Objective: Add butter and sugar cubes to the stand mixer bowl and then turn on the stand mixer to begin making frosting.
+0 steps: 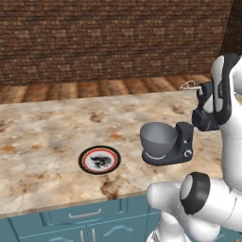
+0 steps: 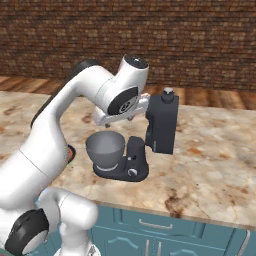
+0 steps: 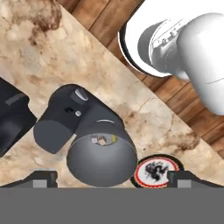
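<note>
The dark slate-grey stand mixer (image 1: 183, 141) stands on the marble counter with its head (image 2: 162, 123) tilted up and its whisk (image 1: 188, 88) raised. In front of its column sits the grey stand mixer bowl (image 1: 158, 136) (image 2: 105, 145). In the hand view I look down into the bowl (image 3: 101, 159). At its bottom lie a small yellow bit, the butter (image 3: 113, 138), and two small pale sugar cubes (image 3: 102, 140) beside it. My gripper (image 3: 113, 179) hovers above the bowl, open, its fingertips (image 3: 43, 178) far apart with nothing between them. The mixer's knob (image 3: 81, 95) shows on the column.
A flat round plate (image 1: 99, 159) (image 3: 157, 171) with a black-and-red rim lies on the counter left of the bowl, holding nothing. Teal cabinet drawers (image 1: 85, 215) run under the counter's front edge. A brick wall and wooden floor lie beyond the counter.
</note>
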You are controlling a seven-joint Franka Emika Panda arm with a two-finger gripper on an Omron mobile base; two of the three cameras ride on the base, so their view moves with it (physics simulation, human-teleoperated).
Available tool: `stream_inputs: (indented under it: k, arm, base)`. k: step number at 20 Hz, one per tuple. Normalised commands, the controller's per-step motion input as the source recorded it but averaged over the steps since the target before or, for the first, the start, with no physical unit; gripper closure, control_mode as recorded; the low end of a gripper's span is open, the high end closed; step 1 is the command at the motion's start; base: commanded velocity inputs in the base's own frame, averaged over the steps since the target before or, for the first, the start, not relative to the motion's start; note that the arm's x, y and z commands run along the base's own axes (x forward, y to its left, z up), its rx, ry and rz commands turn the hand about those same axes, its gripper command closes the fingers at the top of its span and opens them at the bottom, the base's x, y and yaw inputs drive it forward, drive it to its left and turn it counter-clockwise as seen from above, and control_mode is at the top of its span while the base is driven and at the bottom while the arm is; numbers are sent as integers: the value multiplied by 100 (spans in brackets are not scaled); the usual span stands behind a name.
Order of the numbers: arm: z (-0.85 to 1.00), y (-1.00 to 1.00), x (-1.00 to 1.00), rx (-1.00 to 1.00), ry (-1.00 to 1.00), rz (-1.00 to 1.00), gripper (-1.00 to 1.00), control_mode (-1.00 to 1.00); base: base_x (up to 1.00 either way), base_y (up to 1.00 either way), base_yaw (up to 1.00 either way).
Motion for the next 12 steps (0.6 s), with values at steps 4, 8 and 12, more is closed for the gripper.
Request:
stream_inputs:
  k: [4, 8, 12]
  arm:
    - [-6, -57, -23, 16, -55, 12, -100, -100]
    - [-31, -29, -23, 5, -68, 14, -100, -100]
    - [-27, -40, 4, 0, -55, 9, -100, -100]
  base:
    - [0, 0, 0]
    - [0, 0, 0]
    - [0, 0, 0]
